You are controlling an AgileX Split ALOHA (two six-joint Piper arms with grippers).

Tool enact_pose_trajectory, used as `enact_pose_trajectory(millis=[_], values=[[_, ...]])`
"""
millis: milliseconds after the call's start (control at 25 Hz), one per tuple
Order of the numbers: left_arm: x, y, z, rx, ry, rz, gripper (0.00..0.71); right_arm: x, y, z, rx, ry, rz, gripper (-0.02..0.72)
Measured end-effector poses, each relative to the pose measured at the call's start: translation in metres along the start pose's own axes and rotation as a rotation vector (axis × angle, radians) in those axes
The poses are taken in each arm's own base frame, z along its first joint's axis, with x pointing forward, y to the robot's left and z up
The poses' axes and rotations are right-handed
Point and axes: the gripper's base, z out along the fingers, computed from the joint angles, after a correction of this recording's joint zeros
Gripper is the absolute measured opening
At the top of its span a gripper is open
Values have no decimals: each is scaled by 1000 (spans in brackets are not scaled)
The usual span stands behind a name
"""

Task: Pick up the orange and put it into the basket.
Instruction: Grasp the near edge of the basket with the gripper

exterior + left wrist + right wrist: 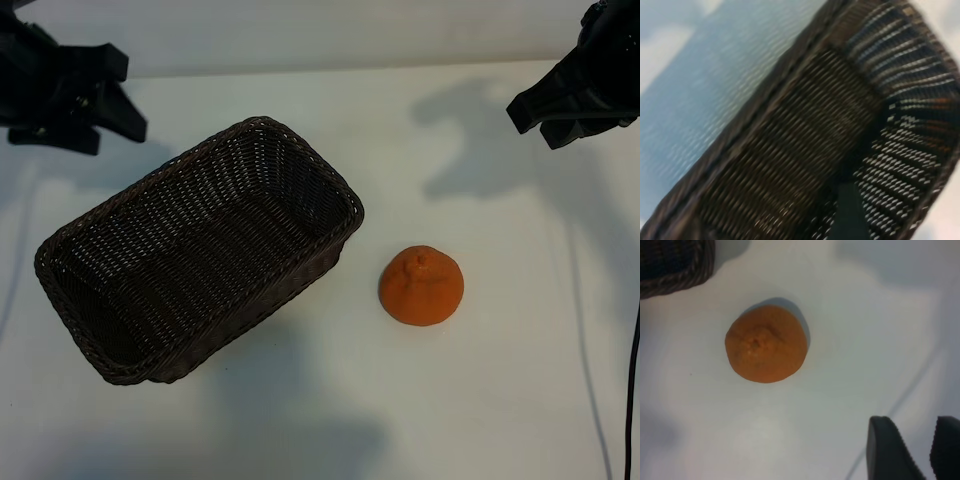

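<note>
The orange [421, 285] lies on the white table to the right of the basket [300, 275], stem nub up, with nothing touching it. In the right wrist view the orange [766, 344] is in plain sight, with a corner of the basket [675, 270] beside it. My right gripper [535, 120] hovers at the far right, well apart from the fruit; the right gripper [926, 452] is open and holds nothing. My left gripper [130, 97] hangs open beyond the basket's far left side. The left wrist view looks down into the basket [805, 145], past one dark finger [847, 215].
The basket has nothing in it and lies slanted across the table's left half. White tabletop [470, 400] runs around the orange and along the front. A thin cable [632, 400] hangs at the right edge.
</note>
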Motion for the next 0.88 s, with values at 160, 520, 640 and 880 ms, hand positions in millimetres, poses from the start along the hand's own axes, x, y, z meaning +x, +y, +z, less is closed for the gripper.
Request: enact_pose_trajectory(millis=[160,520,640,880], values=[[5,14,-1,-158,43,-111,560,0,0,0,0,0,0,255],[9,26,-4,-303,61,-293,560,0,0,0,-1,0,0,255],[9,26,-4,-308,53,-345,560,0,0,0,-1,0,0,255],[19,33,11,-320,74,-436,560,0,0,0,-1,0,0,255]])
